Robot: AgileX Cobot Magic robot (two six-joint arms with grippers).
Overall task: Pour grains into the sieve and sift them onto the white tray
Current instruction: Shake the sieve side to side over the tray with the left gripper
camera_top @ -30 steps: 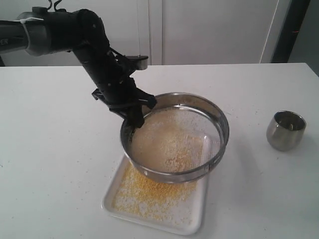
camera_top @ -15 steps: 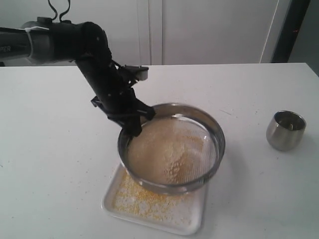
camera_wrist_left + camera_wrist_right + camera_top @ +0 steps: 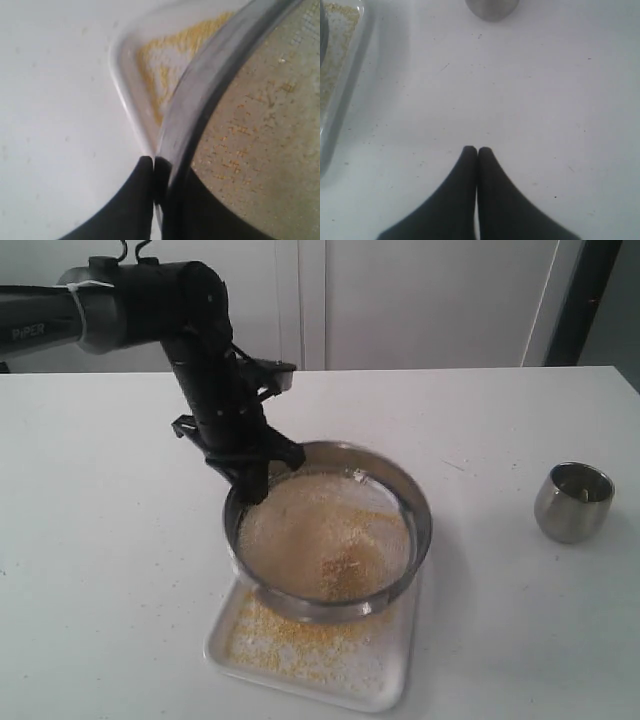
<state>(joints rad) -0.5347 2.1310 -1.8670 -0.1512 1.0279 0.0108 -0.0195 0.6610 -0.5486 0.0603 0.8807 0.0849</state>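
Ahead of and below left jaws: sieve, gripped at its rim, and tray under it, blocked. Behind and outward of them: bare desk, free passage. Under right jaws, pressed together: bare desk. Cup ahead, tray edge off to one side, wide clear gap between.

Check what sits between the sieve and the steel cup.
Nothing but bare table, lightly speckled, separates the sieve from the steel cup; the exterior view shows it.
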